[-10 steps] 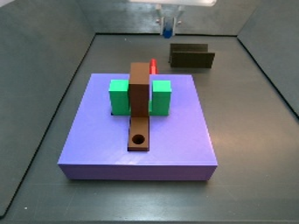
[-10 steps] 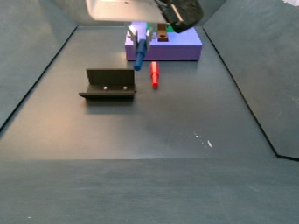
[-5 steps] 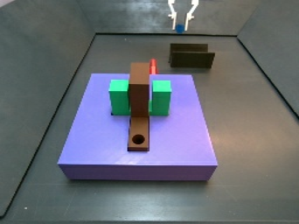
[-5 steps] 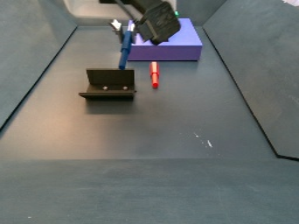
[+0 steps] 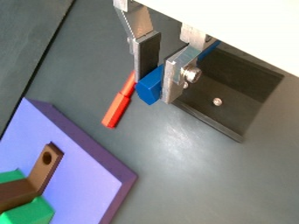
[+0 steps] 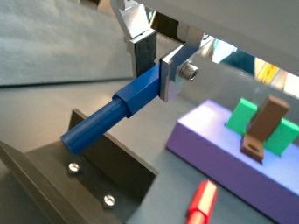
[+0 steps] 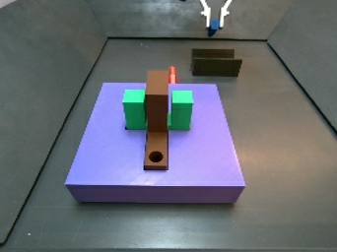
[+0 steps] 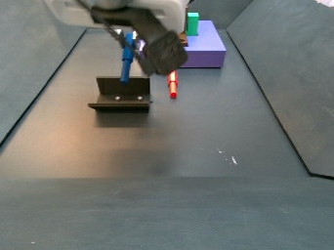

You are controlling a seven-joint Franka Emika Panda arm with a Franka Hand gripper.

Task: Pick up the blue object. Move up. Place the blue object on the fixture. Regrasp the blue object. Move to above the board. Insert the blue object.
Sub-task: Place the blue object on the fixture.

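My gripper is shut on the top end of the blue object, a thin blue peg that hangs down from the jaws. In a side view the gripper holds the blue object over the fixture, a dark U-shaped block, with the peg's lower end close above the fixture's back wall. The fixture also shows in both wrist views. In a side view the gripper is high, above the fixture. The purple board lies apart from the gripper.
A red peg lies on the floor between the fixture and the board. The board carries two green blocks and a brown bar with a round hole. Grey walls enclose the floor.
The gripper has carried the blue object away from the board's side and across to above the fixture. The red peg, fixture and board have not moved.
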